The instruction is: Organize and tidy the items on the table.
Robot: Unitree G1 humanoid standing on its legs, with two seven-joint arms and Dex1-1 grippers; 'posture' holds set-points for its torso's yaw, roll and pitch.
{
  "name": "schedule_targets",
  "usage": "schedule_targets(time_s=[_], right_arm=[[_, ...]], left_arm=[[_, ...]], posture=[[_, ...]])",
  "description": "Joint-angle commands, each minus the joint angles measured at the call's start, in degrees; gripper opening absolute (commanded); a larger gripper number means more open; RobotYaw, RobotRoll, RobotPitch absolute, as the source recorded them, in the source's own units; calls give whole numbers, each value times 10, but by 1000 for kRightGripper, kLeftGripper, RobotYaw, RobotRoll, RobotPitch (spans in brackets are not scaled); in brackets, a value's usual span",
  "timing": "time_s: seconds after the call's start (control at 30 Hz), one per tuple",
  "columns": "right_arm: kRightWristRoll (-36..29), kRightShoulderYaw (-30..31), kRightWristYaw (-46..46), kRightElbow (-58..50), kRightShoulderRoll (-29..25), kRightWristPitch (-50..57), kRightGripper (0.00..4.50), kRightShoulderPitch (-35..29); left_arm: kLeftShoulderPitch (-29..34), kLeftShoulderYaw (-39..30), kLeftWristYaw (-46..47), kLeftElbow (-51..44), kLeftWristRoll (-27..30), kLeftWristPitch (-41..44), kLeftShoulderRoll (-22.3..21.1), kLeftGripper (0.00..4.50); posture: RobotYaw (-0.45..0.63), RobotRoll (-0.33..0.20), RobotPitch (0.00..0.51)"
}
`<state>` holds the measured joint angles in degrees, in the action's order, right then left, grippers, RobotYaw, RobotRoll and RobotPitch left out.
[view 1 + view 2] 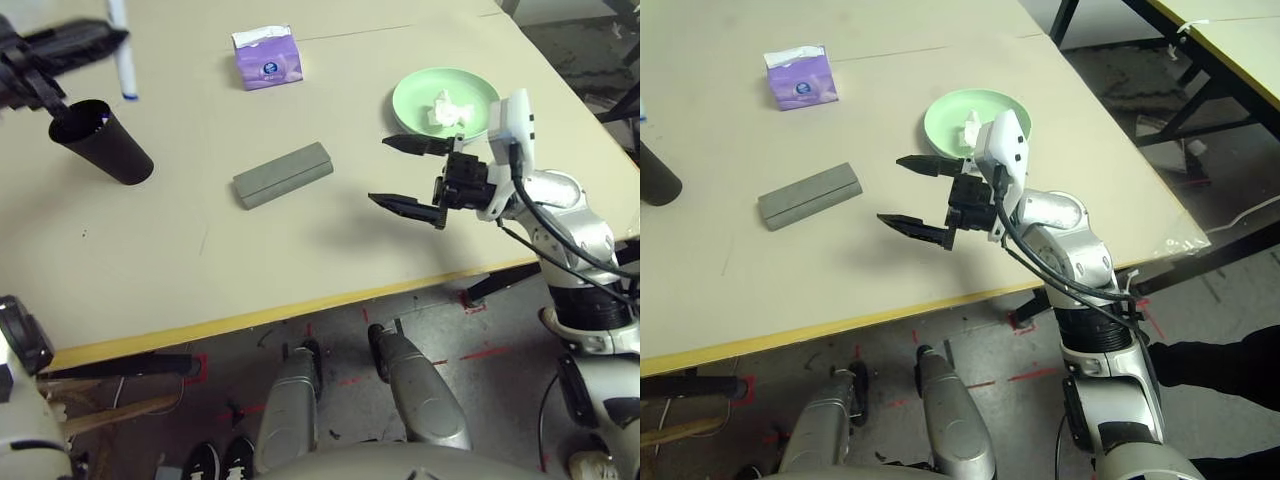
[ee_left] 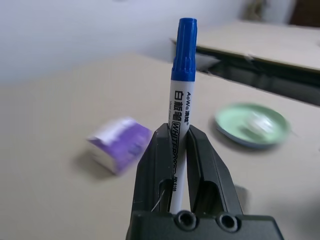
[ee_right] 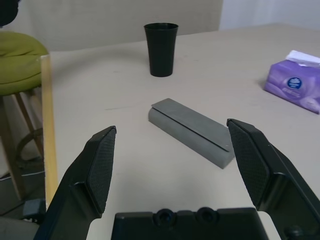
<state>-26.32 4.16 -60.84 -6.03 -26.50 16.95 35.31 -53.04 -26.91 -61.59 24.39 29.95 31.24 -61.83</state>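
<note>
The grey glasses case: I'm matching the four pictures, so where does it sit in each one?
Left eye view: grey glasses case mid-table, between the black cup and the green plate.
Right eye view: it lies left of centre.
Left wrist view: I cannot make it out.
Right wrist view: centre, between the open right gripper's fingers.
Shared landmark: the purple tissue pack.

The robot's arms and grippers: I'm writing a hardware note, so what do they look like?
The right arm is made of rounded silver segments with black joints, and black cables loop along it. A white housing sits at the wrist. The right gripper has two black tapering fingers on a black base. The left gripper has flat black fingers and a black base with two round screw holes.
</note>
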Motion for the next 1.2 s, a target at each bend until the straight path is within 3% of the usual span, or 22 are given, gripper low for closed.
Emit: schedule_targets(time_s=[0.03, 0.5, 0.87, 1.2], right_arm=[[-4, 13, -6, 1, 5, 6, 4500, 2], [4, 15, 16, 2, 11, 15, 4500, 3], [0, 9, 22, -13, 1, 29, 4500, -3], [-6, 4, 24, -17, -11, 34, 4500, 1]], left_arm=[[-5, -16, 37, 40, -20, -64, -4, 254], [0, 0, 148, 245, -100, -313, 11, 254], [16, -4, 177, 318, -97, -391, 59, 254], [38, -12, 195, 332, -87, -409, 87, 254]], posture=[[-168, 0, 270], [-180, 0, 271], [-200, 0, 274], [-208, 0, 274]])
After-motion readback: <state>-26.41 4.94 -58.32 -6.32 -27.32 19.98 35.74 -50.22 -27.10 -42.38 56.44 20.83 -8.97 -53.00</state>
